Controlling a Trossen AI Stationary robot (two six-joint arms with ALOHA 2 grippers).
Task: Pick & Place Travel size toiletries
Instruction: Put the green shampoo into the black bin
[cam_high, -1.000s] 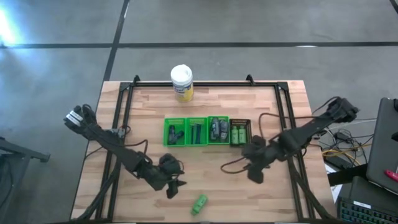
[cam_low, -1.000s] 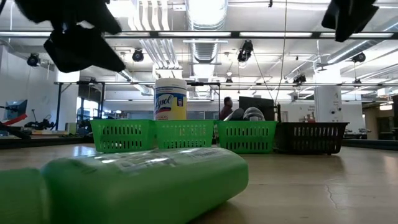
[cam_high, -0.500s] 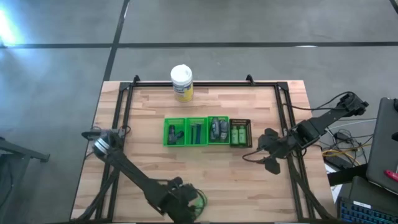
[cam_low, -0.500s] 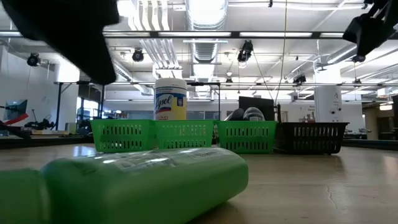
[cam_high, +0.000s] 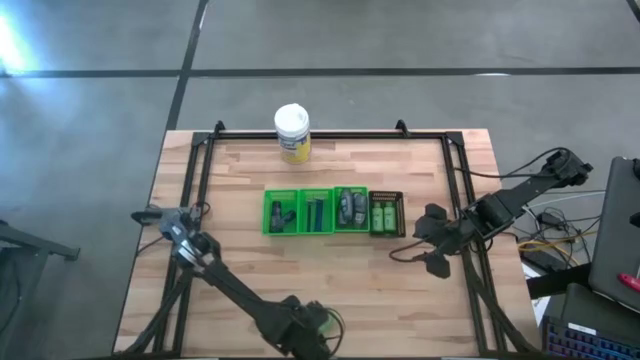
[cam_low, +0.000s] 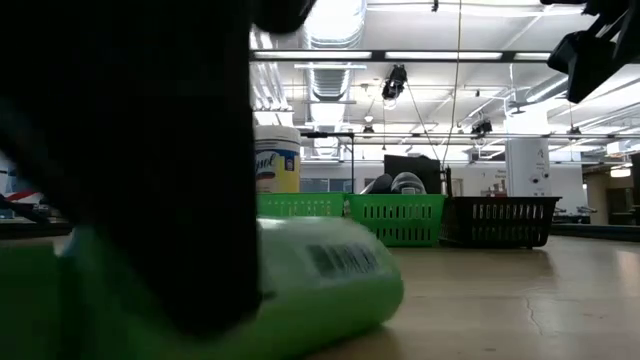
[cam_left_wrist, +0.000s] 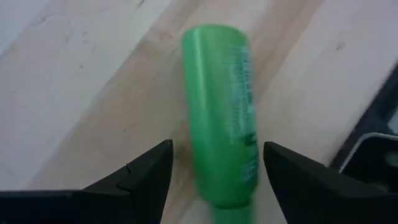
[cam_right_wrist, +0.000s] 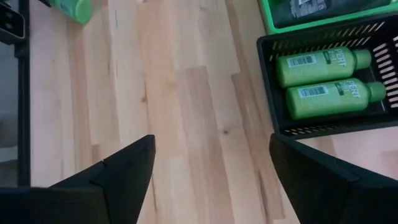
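Note:
A bright green small bottle (cam_left_wrist: 221, 118) lies on its side on the wood table near the near edge; it also shows in the low view (cam_low: 330, 280) and far off in the right wrist view (cam_right_wrist: 69, 9). My left gripper (cam_left_wrist: 217, 155) is open and low over it, one finger on each side of the bottle's body with a small gap to each; in the high view my left gripper (cam_high: 303, 335) covers most of the bottle. My right gripper (cam_high: 428, 240) is open and empty, above the table just right of the black basket (cam_high: 386, 213).
Three green baskets (cam_high: 317, 211) and the black basket stand in a row mid-table and hold dark and green toiletries; two green bottles (cam_right_wrist: 323, 78) lie in the black one. A white-lidded jar (cam_high: 292, 133) stands at the far edge. Bare wood lies around the row.
My left gripper has gone toward the near edge and down over the green bottle, its fingers now astride it. My right gripper has drawn back toward the table's right edge and then kept still. In the low view the bottle now shows a barcode.

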